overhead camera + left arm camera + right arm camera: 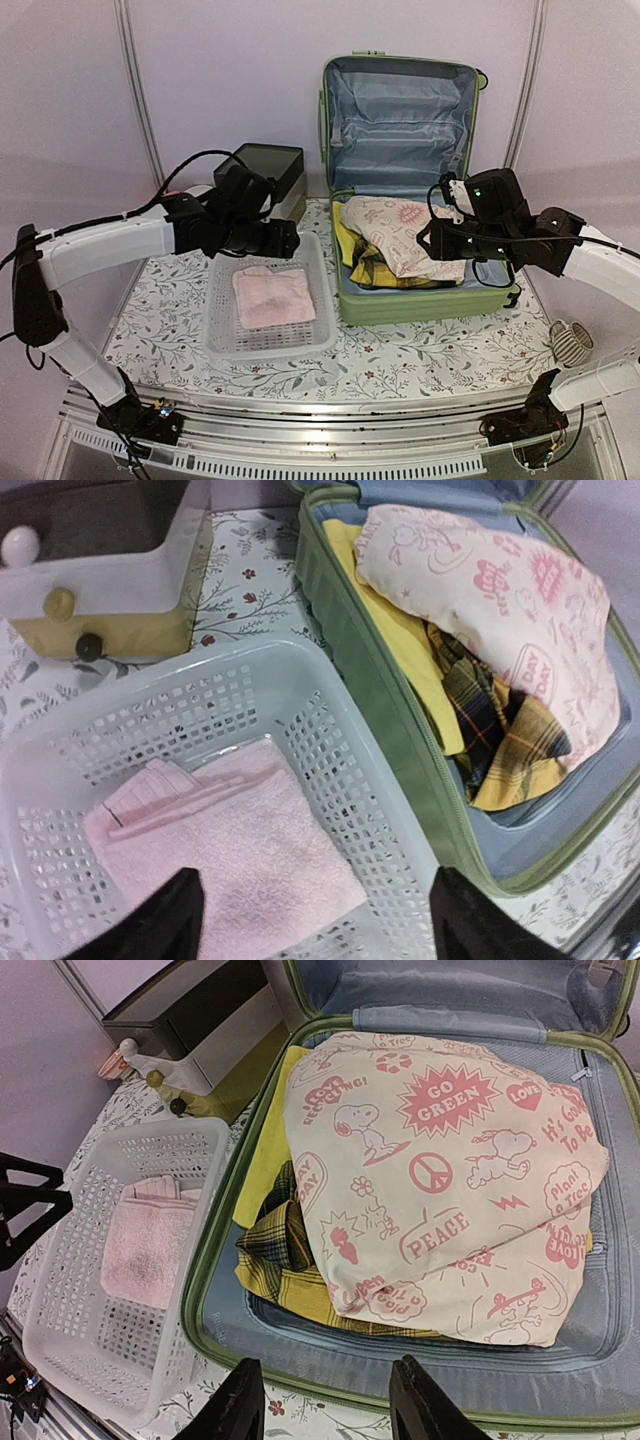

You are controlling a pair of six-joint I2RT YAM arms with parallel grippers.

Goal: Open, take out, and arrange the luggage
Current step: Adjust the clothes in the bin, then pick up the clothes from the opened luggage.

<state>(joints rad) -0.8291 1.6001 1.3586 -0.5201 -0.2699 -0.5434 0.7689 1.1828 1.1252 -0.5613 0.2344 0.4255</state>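
Note:
The light-green luggage (428, 303) lies open on the table with its lid (400, 110) standing upright and showing pale blue lining. Inside lie a cream cloth with pink cartoon print (440, 1170), a yellow plaid garment (290, 1260) and a plain yellow cloth (262, 1145). My left gripper (285, 238) hangs open over the white mesh basket (222, 335), above a folded pink towel (240, 850) that rests apart from its fingers (175, 915). My right gripper (432, 240) hovers open over the suitcase's near rim (215, 1250), empty.
A dark-lidded white-and-yellow drawer box (270, 165) stands behind the basket, left of the suitcase. A white coiled object (570, 343) sits at the table's right edge. Floral tablecloth (400, 360) shows in front of the basket and suitcase.

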